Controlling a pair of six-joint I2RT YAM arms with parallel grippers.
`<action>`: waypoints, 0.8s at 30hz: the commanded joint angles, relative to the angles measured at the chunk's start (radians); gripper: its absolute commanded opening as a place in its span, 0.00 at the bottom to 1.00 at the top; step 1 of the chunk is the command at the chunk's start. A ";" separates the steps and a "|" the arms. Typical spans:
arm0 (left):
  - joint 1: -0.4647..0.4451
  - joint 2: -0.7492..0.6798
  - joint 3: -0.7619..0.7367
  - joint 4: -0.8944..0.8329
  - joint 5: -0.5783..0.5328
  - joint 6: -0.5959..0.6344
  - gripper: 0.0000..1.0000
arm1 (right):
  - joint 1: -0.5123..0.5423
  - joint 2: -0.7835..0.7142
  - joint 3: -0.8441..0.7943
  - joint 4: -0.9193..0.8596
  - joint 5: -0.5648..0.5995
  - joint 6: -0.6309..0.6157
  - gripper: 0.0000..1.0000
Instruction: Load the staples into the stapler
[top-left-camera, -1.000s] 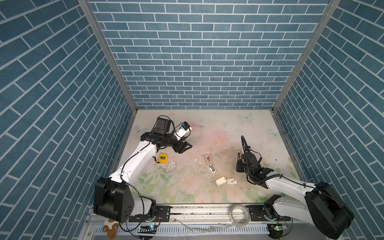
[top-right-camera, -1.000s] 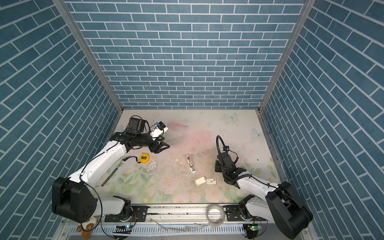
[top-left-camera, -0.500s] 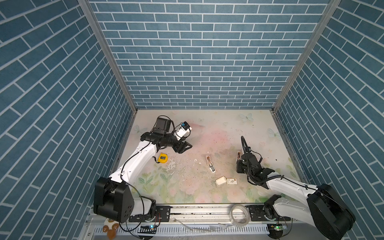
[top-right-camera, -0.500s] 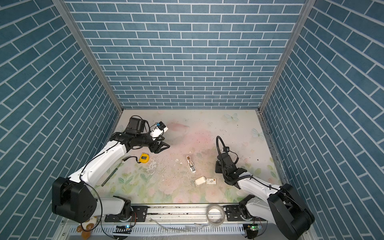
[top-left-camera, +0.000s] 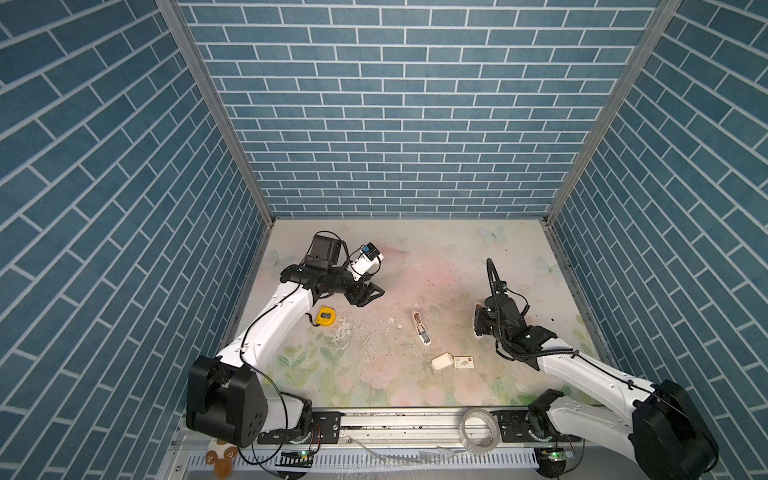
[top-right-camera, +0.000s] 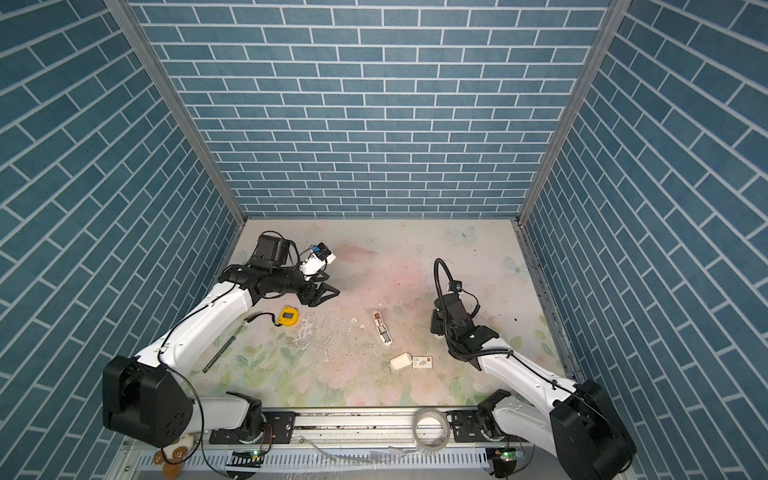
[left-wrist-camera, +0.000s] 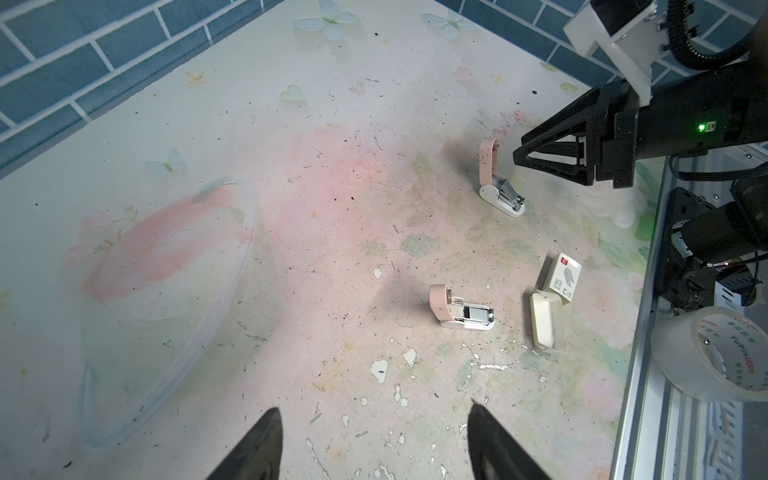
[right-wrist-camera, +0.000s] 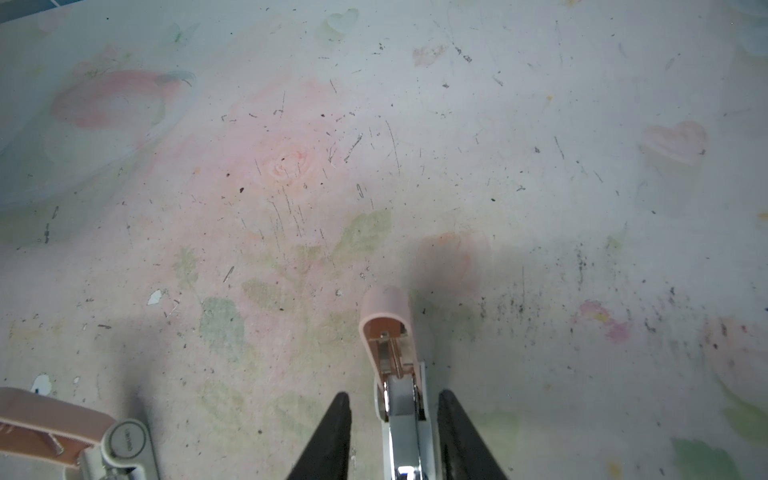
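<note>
Two pink-lidded white staplers lie open on the floral mat. In the right wrist view, my right gripper (right-wrist-camera: 392, 395) is open and straddles the base of one stapler (right-wrist-camera: 388, 332), with a gap at each finger; its lid stands up. In a top view, this stapler (top-left-camera: 478, 311) sits at the right gripper (top-left-camera: 480, 326). The other stapler (left-wrist-camera: 461, 313) lies mid-mat, with silvery metal in its channel. The staples' carton is apart: sleeve (left-wrist-camera: 562, 279) and tray (left-wrist-camera: 546, 324). I make out no loose staples. My left gripper (left-wrist-camera: 374, 415) hangs open and holds nothing.
A yellow tape measure (top-left-camera: 325, 316) lies under the left arm and a dark rod (top-right-camera: 220, 349) beside it. A clear tape roll (top-left-camera: 480, 432) rests on the front rail. Brick walls close in three sides. Flakes and stray bits dot the mat.
My right gripper's jaws have parted from the stapler's sides. The left arm has not moved.
</note>
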 joint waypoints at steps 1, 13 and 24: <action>0.005 -0.019 -0.010 -0.001 0.021 -0.007 0.72 | -0.011 0.024 0.020 -0.050 0.029 0.032 0.37; 0.004 -0.019 -0.015 0.004 0.022 -0.011 0.72 | -0.067 0.079 0.013 -0.004 -0.035 0.025 0.37; 0.004 -0.018 -0.013 0.007 0.019 -0.011 0.72 | -0.104 0.127 0.024 0.037 -0.116 0.000 0.37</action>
